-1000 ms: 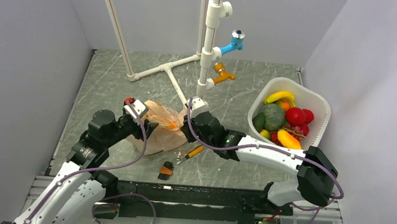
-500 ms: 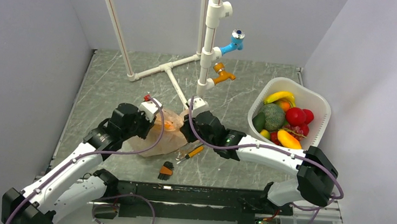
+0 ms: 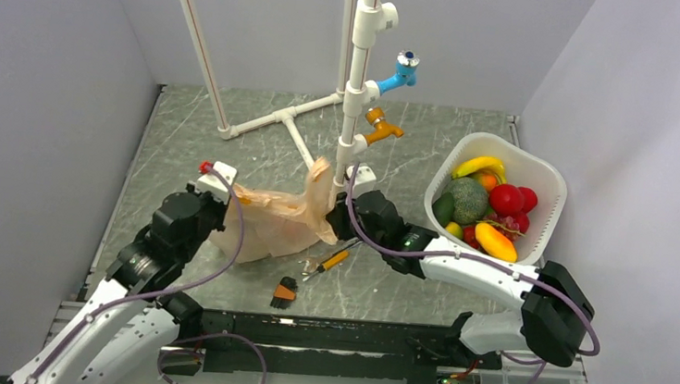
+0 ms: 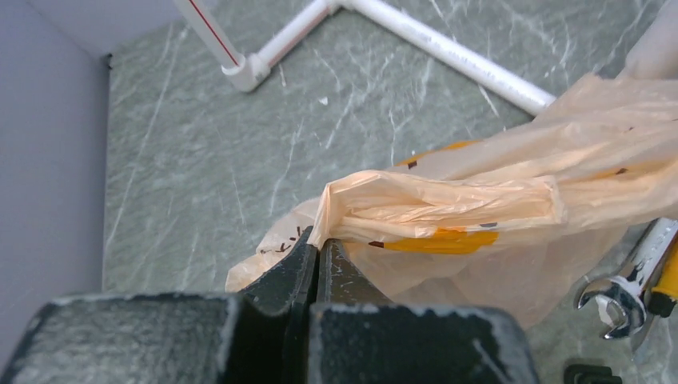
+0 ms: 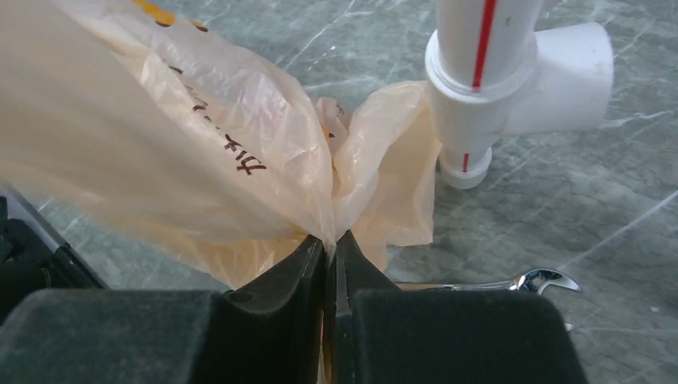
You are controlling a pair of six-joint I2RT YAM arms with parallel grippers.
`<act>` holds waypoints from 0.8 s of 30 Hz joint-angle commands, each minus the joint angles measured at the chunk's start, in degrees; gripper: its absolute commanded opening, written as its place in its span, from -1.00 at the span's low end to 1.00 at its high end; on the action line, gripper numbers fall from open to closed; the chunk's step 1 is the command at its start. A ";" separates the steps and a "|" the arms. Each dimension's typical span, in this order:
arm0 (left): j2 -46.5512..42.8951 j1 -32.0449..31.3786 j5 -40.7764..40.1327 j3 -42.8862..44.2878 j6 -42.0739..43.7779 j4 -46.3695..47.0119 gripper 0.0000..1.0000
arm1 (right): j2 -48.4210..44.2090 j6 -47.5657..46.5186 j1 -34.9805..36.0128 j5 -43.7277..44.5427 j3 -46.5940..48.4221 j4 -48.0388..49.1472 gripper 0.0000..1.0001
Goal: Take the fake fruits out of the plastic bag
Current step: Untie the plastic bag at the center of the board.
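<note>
Centre-left in the top view, the plastic bag (image 3: 270, 225) is stretched over the grey desk (image 3: 183, 141). The left fingers (image 4: 318, 250) are clenched on its left edge. The right fingers (image 5: 329, 246) pinch a fold at its right end, beside the white pipe (image 5: 478, 72).

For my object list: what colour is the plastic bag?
Translucent peach-orange plastic bag, clearest in the right wrist view.

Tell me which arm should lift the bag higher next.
Right, probably: the right tool pinches the plastic bag where it bunches and stands up beside the white pipe; the left tool pinches a flat folded strip at the opposite edge.
</note>
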 commanded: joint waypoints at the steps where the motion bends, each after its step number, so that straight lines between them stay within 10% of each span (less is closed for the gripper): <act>1: -6.07 0.42 -2.73 -1.22 1.06 2.61 -1.00 | -1.92 -1.85 -0.70 2.84 0.46 -2.17 -0.74; 17: -6.18 0.51 6.61 -1.03 3.04 3.03 -1.00 | -9.97 -7.63 1.31 -7.50 6.99 -3.70 0.68; 24: -6.26 0.56 6.43 -1.08 3.02 2.92 -1.00 | -5.44 -11.10 3.09 -5.42 15.51 -4.35 0.93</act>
